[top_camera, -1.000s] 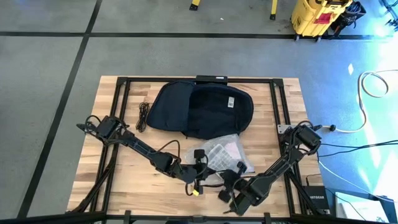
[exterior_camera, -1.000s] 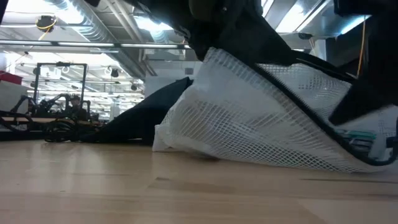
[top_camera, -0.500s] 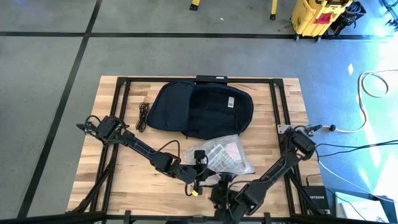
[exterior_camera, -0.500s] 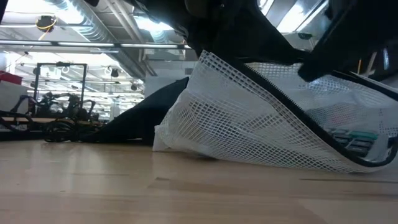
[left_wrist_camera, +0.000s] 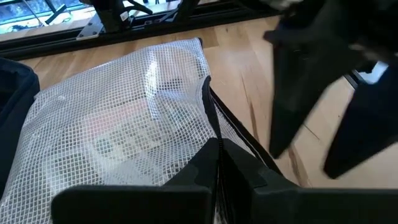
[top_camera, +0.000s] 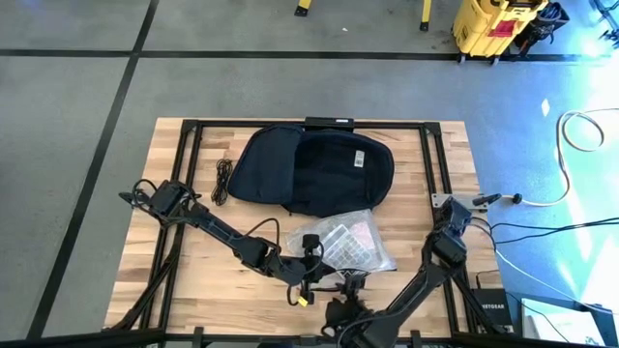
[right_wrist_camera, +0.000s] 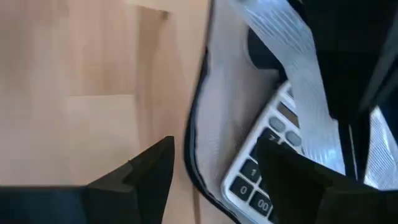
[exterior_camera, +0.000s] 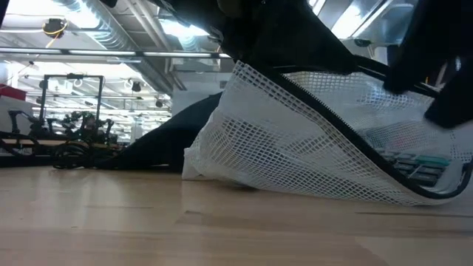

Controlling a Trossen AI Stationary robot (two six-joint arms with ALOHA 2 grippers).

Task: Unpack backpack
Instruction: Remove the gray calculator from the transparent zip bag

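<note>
The dark navy backpack lies flat and unzipped at the table's far middle. Nearer, a white mesh zip pouch rests on the wood, with a calculator inside it. My left gripper is shut on the pouch's near-left edge and holds that edge up. My right gripper hovers open by the table's near edge. In the right wrist view one of its fingers is over the wood and the other over the pouch's mouth. I cannot tell whether it touches the pouch. My left gripper pinches the pouch's black zip edge between its two shut fingers, coming in on a slant from the table's left. That edge is raised and the mesh slopes down from it. The pouch's far and right parts stay on the table.
A coiled black cable lies left of the backpack. Bare wood stretches along the table's left side and near-left corner. Dark frame rails run along the table's left, right and far edges. A yellow machine stands on the floor beyond.
My right gripper has moved toward the table's near edge, rolling as it went, and its arm has folded in closer. In the low view it has come off the pouch's right part. The left gripper and the raised zip edge have stayed put.
</note>
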